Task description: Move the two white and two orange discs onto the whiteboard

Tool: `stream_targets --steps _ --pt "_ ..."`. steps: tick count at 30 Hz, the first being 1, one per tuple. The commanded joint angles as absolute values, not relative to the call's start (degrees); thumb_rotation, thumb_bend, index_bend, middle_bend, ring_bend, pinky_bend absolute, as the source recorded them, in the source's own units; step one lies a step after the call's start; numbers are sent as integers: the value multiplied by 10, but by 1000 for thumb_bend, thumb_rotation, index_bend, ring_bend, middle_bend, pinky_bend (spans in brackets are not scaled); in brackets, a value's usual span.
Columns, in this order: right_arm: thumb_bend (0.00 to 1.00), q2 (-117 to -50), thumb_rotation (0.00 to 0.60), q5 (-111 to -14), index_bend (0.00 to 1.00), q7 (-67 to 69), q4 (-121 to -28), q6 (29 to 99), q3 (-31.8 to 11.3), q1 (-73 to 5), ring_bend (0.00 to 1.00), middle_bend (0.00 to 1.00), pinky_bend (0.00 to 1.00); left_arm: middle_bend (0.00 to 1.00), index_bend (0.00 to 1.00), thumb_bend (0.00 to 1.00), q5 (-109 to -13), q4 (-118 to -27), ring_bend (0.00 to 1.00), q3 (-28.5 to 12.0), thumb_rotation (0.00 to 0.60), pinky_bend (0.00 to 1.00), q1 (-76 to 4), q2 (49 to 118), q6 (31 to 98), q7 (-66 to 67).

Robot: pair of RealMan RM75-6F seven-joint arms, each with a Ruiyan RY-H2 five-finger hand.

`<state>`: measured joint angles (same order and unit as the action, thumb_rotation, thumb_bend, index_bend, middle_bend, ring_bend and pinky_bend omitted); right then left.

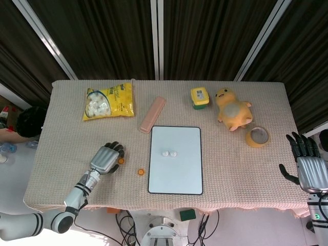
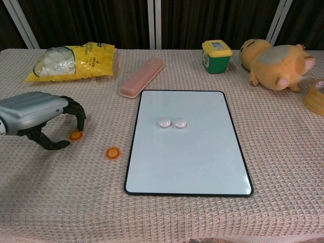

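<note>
Two white discs (image 2: pixel 171 123) sit touching side by side on the whiteboard (image 2: pixel 187 162), small glossy domes, and two flat orange discs (image 2: pixel 113 152) lie on the desk (image 2: pixel 283 167) left of it. The left robot hand (image 2: pixel 38 114) arches over the farther orange one, fingers curled down and holding nothing; the right robot hand (image 1: pixel 309 164) is spread wide off the desk's edge. The writing on the yellow bag (image 2: pixel 71 61) and the green tub (image 2: pixel 216 55) is too small to read

A table (image 1: pixel 66 118) covered in a beige waffle-knit cloth (image 2: pixel 283 167) fills the middle of both views, its fringed front edge hanging over at the bottom of the head view. Behind it, across the top of the frame, hang dark pleated curtains (image 1: pixel 205 36) split by pale slanting and upright frame bars (image 1: pixel 45 42). Light falls evenly; below the table's front edge lie cables (image 1: pixel 120 223) on a pale floor (with a small green block (image 1: pixel 187 213) among them).
</note>
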<state>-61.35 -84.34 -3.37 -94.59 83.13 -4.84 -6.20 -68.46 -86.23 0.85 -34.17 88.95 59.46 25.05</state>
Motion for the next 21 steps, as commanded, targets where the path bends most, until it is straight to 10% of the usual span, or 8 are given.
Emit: stream_targets --steps 1,21 --pt "317 -614 596 -842 0 -33 -945 830 -48 -62 0 0 0 246 420 312 -685 -861 131 6 600 249 -342 891 591 249" --pt "317 -617 596 -839 0 -27 -937 827 -48 -63 0 0 0 260 501 316 -684 -914 139 -37 600 257 -372 888 570 274"
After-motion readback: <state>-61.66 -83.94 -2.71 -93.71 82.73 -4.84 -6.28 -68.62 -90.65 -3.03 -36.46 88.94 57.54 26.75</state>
